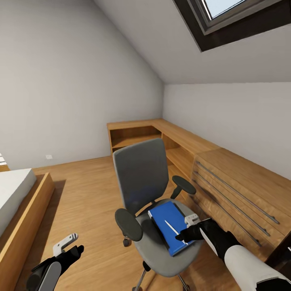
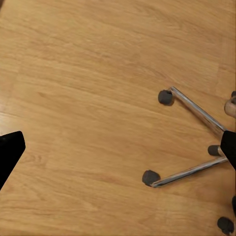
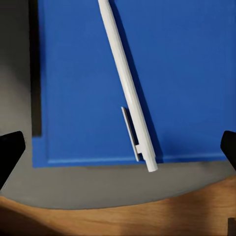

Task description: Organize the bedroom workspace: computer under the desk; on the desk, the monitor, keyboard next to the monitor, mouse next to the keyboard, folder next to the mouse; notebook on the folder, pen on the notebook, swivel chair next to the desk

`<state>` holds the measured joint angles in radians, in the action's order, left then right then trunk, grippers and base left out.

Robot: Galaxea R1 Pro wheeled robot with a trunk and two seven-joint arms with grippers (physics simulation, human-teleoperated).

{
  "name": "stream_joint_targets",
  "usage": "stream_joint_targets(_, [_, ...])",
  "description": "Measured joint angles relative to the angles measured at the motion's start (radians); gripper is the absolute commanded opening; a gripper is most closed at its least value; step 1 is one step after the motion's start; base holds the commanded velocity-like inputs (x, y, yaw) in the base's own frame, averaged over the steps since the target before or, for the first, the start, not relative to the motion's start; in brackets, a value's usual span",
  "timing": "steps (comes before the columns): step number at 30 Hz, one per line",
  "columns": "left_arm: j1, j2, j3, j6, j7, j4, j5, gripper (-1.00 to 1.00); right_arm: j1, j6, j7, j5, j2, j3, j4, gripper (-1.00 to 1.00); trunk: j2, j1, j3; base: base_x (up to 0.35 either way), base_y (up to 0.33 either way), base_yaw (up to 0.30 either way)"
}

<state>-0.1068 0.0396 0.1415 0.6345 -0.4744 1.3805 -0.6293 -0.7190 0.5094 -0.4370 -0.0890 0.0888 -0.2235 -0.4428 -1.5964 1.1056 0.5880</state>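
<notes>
The grey swivel chair (image 1: 141, 178) stands in the middle of the wooden floor. The blue folder (image 1: 161, 220) lies flat on its seat, with the white pen (image 1: 171, 228) on top. My right gripper (image 1: 186, 235) hovers open at the folder's near edge. The right wrist view has the pen (image 3: 129, 93) on the folder (image 3: 187, 88) between wide-apart fingertips (image 3: 12, 150), above the grey seat (image 3: 98, 189). My left gripper (image 1: 70, 246) is open and empty, low to the chair's left. It looks down on the chair's chrome base (image 2: 196, 113). Desk, monitor, keyboard, mouse, computer and notebook are out of view.
A light wooden drawer cabinet (image 1: 242, 194) runs along the right wall, close to the chair. A low wooden shelf unit (image 1: 137, 135) fills the far corner. A bed in a wooden frame (image 1: 16, 202) is at the left. Open floor (image 1: 89, 194) lies between bed and chair.
</notes>
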Motion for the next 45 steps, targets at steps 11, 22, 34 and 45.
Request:
stream_joint_targets(11, [0.000,0.001,0.000,-0.001,0.007,-0.014,-0.001,1.00,0.000,0.000,-0.003,-0.001,0.000,0.000,0.000,1.00,0.000,0.000,0.000,0.076,0.000,0.000])
stream_joint_targets(22, [0.000,0.004,0.003,0.000,0.004,-0.015,-0.004,1.00,0.000,0.001,-0.003,-0.001,-0.003,-0.001,0.000,1.00,0.000,0.000,0.000,0.009,0.000,0.000])
stream_joint_targets(34, [0.000,0.002,0.003,0.001,-0.001,-0.015,-0.003,1.00,0.000,0.000,-0.002,-0.001,-0.003,-0.001,0.000,1.00,-0.035,0.019,0.016,0.000,0.000,0.000])
stream_joint_targets(45, [0.000,0.002,0.002,0.001,-0.001,-0.015,-0.001,1.00,0.000,0.000,0.000,-0.001,-0.002,0.000,0.000,1.00,-0.070,0.038,0.031,0.000,0.000,0.000])
